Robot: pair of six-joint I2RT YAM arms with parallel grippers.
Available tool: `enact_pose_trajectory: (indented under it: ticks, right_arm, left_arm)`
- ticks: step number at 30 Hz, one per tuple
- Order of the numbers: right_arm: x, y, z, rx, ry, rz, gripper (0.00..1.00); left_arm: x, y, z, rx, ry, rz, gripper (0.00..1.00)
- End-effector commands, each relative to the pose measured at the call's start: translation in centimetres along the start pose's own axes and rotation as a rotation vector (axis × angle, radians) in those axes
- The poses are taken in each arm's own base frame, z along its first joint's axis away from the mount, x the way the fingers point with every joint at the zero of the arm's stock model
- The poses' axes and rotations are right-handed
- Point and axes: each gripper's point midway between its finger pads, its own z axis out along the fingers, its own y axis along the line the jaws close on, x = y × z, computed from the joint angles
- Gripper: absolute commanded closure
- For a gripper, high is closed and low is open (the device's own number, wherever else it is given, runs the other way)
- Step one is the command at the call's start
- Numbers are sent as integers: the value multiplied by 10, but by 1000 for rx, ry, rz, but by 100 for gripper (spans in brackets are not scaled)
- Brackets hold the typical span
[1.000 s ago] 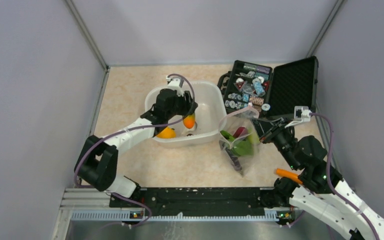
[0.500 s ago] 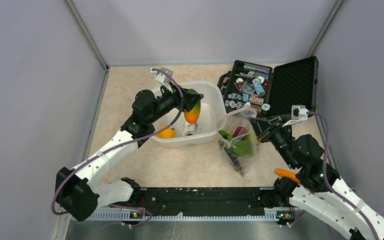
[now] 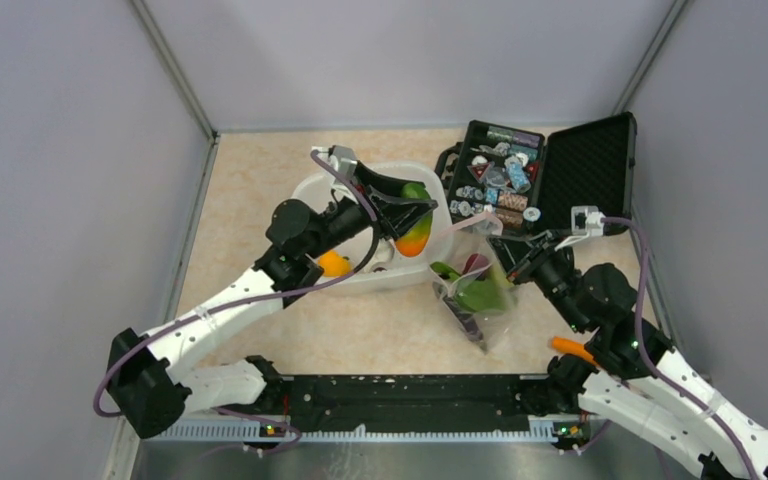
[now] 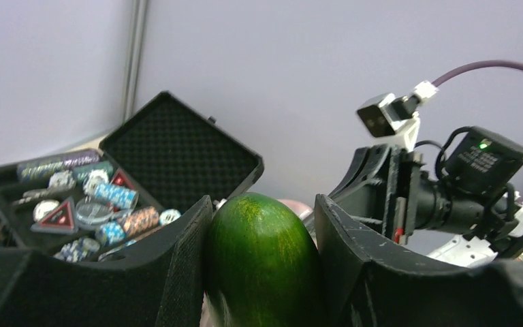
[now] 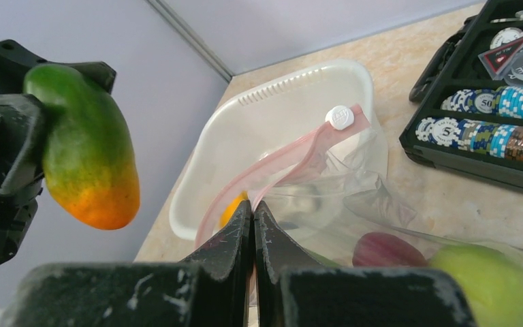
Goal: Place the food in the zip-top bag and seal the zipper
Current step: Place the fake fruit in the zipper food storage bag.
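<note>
My left gripper (image 3: 408, 205) is shut on a green and orange fruit (image 3: 415, 232), held in the air over the right end of the white tub (image 3: 396, 279); its green end shows between the fingers in the left wrist view (image 4: 262, 262). It also shows in the right wrist view (image 5: 85, 146). My right gripper (image 3: 512, 262) is shut on the pinkish zipper strip (image 5: 293, 155) of the clear zip-top bag (image 3: 475, 300), holding its mouth open. Inside the bag lie a green fruit (image 5: 487, 285), a purple piece (image 5: 388, 251) and leafy green food. An orange fruit (image 3: 334, 264) stays in the tub.
An open black case (image 3: 530, 180) with chips and small bits stands at the back right, just behind the bag. An orange tool (image 3: 575, 350) lies near my right arm's base. Grey walls close in the table on three sides.
My left gripper has lifted the green and orange fruit out of the tub and carried it right, toward the bag. My right gripper has kept hold of the bag's mouth, shifting slightly.
</note>
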Motion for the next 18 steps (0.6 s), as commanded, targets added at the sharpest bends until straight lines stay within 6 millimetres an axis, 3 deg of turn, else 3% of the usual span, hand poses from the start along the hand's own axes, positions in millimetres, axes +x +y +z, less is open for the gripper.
enact_pose_trajectory:
  ticks: [1, 12, 18]
  right_arm:
    - [-11, 20, 3, -75, -31, 35, 100]
    - [-11, 31, 4, -129, -27, 65, 100]
    - [-15, 37, 5, -149, -46, 96, 100]
  left_arm:
    - [-25, -18, 12, 60, -147, 39, 64]
    - [11, -7, 38, 9, -171, -19, 65]
    - [31, -11, 51, -4, -156, 12, 65]
